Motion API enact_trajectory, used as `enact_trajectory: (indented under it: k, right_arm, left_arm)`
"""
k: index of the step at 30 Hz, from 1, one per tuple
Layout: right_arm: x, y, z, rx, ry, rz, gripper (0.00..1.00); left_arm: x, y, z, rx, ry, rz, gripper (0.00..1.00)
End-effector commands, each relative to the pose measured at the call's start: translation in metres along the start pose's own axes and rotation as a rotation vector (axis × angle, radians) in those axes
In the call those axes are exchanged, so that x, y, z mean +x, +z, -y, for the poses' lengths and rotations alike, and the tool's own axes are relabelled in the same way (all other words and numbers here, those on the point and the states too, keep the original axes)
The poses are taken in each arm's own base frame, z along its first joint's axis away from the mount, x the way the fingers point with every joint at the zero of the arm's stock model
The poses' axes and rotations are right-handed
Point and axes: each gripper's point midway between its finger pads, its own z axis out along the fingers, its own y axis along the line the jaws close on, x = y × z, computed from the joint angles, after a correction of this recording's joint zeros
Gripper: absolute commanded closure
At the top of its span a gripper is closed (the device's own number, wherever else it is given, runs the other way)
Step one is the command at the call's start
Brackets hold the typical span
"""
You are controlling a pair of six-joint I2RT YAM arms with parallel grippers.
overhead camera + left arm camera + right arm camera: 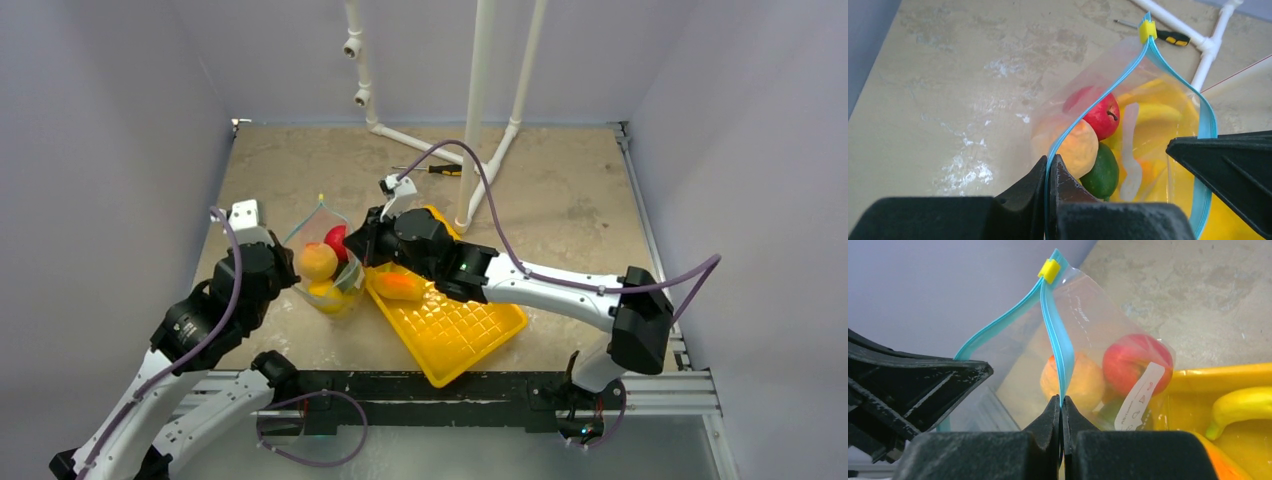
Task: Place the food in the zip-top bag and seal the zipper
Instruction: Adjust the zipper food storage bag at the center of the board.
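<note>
Zip-top bag (325,268) stands upright on the table (560,210), just beside the left corner of the yellow gridded tray (470,335), between the two pincers. Left gripper (1049,165): jaws closed tight on the near lip of the teal zipper (1098,102), strip pinched between the fingertips. Right gripper (1061,402): jaws also clamped, holding the opposite lip of the same strip. The two lips are apart, so the mouth gapes and meets only at the far end, where the yellow slider (1147,30) sits. Inside the bag, below both pincers: red apple (1103,117), peach-coloured fruit (1078,147) touching it, dark green avocado (1103,172) just beneath, something yellow at the bottom. Banana (1243,407) and orange mango (400,285) lie in the tray, outside the bag, under the right arm. Black-and-yellow screwdriver (440,170) lies well apart, near the white pipe frame (480,100).
</note>
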Motion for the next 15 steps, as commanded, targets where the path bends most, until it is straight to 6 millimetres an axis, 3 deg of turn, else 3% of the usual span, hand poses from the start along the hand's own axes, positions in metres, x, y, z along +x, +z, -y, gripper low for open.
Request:
enact_trajectory:
  k: [1, 3, 5, 11, 13, 15]
  right_arm:
    - [0.045, 0.013, 0.019, 0.015, -0.025, -0.099, 1.00]
    - [0.051, 0.014, 0.021, 0.013, -0.023, -0.112, 1.00]
    - [0.044, 0.013, 0.015, 0.001, -0.028, -0.099, 1.00]
    - [-0.016, 0.001, -0.015, -0.026, -0.044, 0.020, 1.00]
    - [-0.028, -0.003, -0.021, -0.036, -0.043, 0.053, 1.00]
    - [-0.027, -0.004, -0.016, -0.022, -0.040, 0.065, 1.00]
  left_arm:
    - [0.019, 0.004, -0.003, -0.019, -0.135, -0.011, 1.00]
    - [0.019, 0.004, -0.003, -0.023, -0.130, -0.015, 1.00]
    - [0.017, 0.005, 0.000, -0.017, -0.119, -0.022, 1.00]
    - [-0.004, 0.002, 0.010, 0.017, -0.101, 0.009, 1.00]
    - [-0.006, 0.003, 0.008, 0.004, -0.095, 0.020, 1.00]
    - [0.003, 0.009, 0.005, -0.021, -0.080, 0.007, 1.00]
